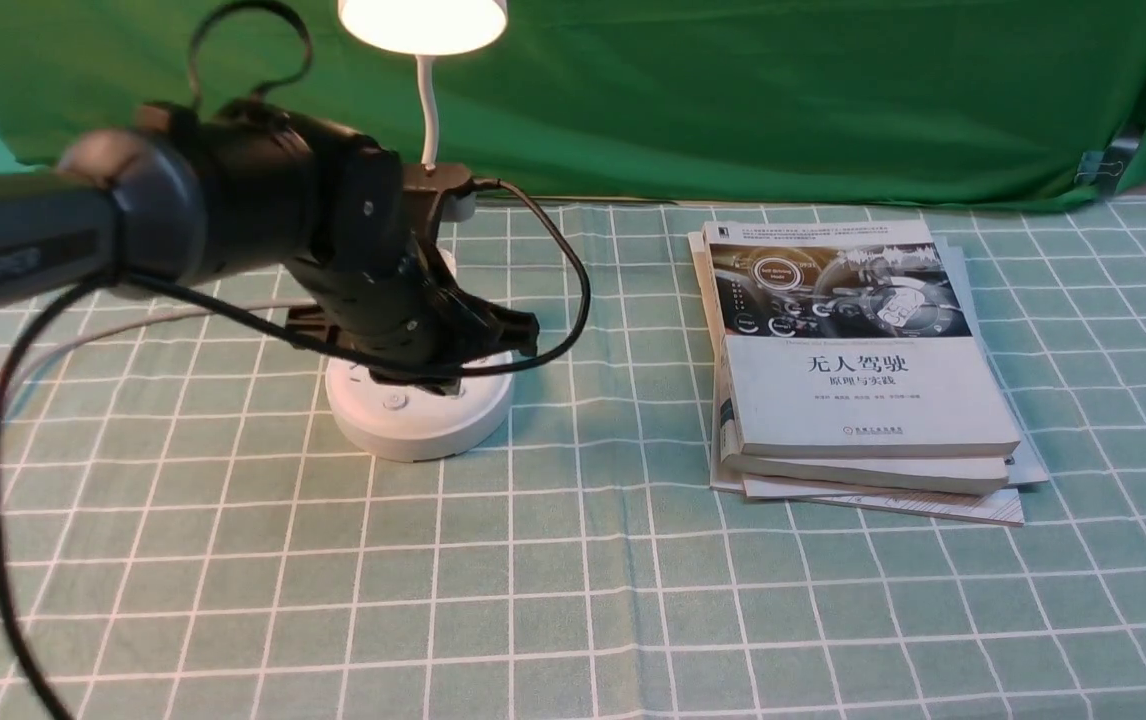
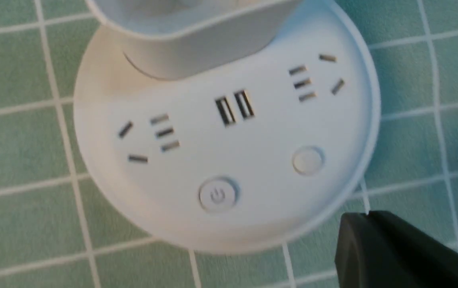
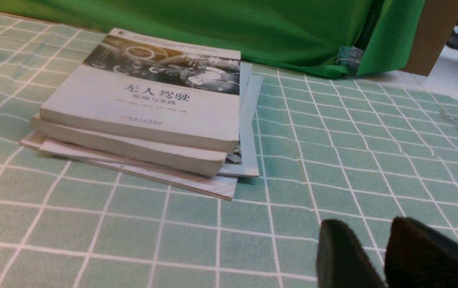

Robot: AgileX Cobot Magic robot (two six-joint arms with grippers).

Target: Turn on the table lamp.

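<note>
Nearest, one green checked counter [image 1: 573,600] spreads out, and the right pincer [image 3: 369,226] shows over it, two fingers slightly spread. Further in, here's the one table lamp [image 1: 418,430], on the robot's left side of the counter, its single head [image 1: 423,22] glowing! Two buttons, two USB ports and two socket groups mark its round base. Above that base hangs the left pincer [image 2: 368,215], two fingers pressed together; whether it touches, I can't tell. Over to the right, two books [image 1: 863,390] lie stacked on thin papers [image 1: 993,507], number unclear. Behind everything, one green curtain [image 1: 783,100].
</note>
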